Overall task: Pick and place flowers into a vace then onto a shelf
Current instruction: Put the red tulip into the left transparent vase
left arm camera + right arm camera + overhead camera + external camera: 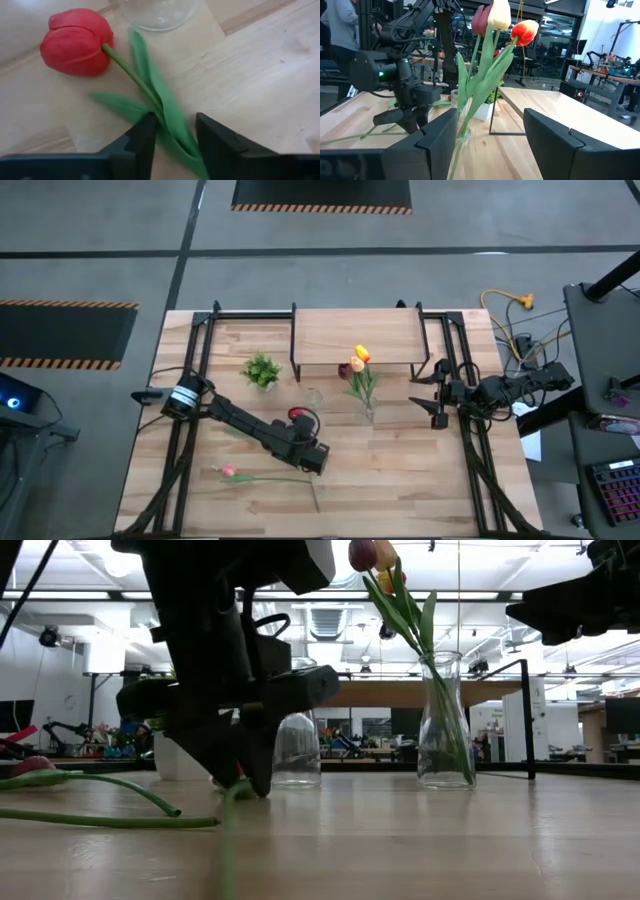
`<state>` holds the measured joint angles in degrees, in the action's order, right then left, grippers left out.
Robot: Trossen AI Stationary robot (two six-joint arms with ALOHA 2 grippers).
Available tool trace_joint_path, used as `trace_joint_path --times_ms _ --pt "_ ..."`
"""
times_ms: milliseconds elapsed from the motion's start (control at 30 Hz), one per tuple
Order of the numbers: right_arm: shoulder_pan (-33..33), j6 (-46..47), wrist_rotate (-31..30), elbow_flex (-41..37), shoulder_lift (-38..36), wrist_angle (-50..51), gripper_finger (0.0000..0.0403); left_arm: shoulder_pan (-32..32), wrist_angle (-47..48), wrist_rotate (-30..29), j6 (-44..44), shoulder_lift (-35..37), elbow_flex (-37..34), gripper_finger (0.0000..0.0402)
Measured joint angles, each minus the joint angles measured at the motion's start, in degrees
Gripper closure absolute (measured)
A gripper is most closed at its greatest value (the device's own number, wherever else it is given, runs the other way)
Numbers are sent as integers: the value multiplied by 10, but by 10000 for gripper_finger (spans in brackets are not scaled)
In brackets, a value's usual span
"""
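Left gripper (312, 462), high view: low over the counter (420, 480) near its middle, arm running in diagonally from the left edge. Red tulip (298, 415) lies just behind it. Pink tulip (229, 472) lies flat on the counter, nearer the front left, stem pointing right. Glass vase (368, 412) stands in front of the shelf (355, 337), holding three tulips (358, 361). Potted plant (262, 370) sits left of the shelf. Right gripper (432, 392) hovers just right of the vase.

Low view: left gripper (240, 775) touches down beside an empty glass (296, 750); vase (445, 725) upright to its right.

Left wrist view: fingers (145, 137) slightly apart, straddling the red tulip's (77, 42) stem and leaf; cannot tell if they pinch it.

Right wrist view: fingers (437, 137) wide apart, holding nothing, vase tulips (492, 20) between them farther off.
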<state>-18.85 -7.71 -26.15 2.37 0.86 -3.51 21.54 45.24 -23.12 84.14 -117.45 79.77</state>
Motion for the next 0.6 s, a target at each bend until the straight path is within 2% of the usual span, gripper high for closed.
trace_joint_path --times_ms 300,433,600 --pt "0 0 0 0 0 0 184 -1 7 32 -39 28 -3 389" --pt "0 0 0 0 0 0 184 -1 25 69 -92 65 -3 396" --pt "0 2 0 0 0 0 184 -3 51 73 -142 131 -3 398"
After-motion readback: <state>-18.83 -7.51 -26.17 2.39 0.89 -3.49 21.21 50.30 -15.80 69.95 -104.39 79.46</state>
